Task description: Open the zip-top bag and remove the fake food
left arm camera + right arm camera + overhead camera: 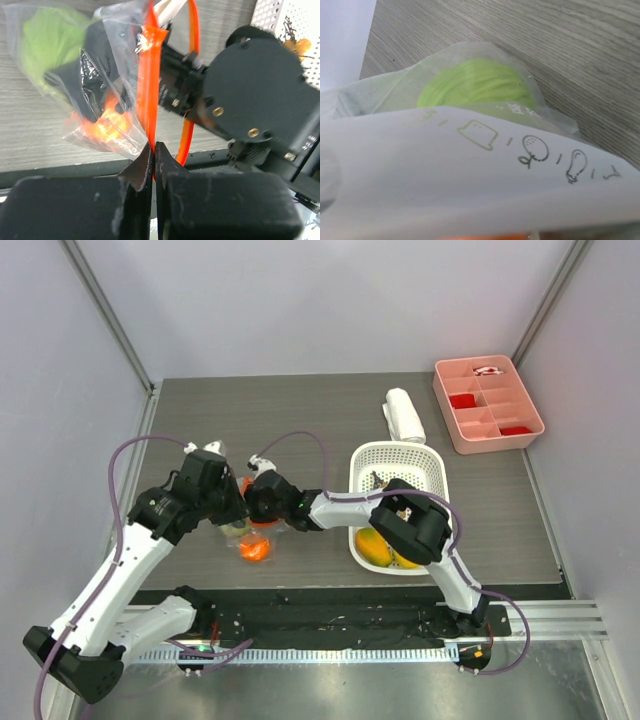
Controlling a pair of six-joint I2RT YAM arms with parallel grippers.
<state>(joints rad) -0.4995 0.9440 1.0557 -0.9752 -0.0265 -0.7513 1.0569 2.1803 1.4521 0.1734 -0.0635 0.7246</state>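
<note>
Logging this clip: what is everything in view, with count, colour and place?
zip-top bag: one, clear with orange-red zip strip, between the grippers, left of centre.
green fruit: one, light green, inside the bag.
orange fruit: one, orange, low in the bag.
white perforated basket: one, right of the bag.
mango: one, green-orange, in the basket's near end.
lemon: one, yellow, beside the mango.
rolled cloth: one, white, behind the basket.
pink compartment tray: one, far right corner, red pieces inside.
table: one, dark grey woodgrain.
left gripper: black, shut on the zip strip.
right gripper: black, at the bag's mouth, jaws hidden.
</note>
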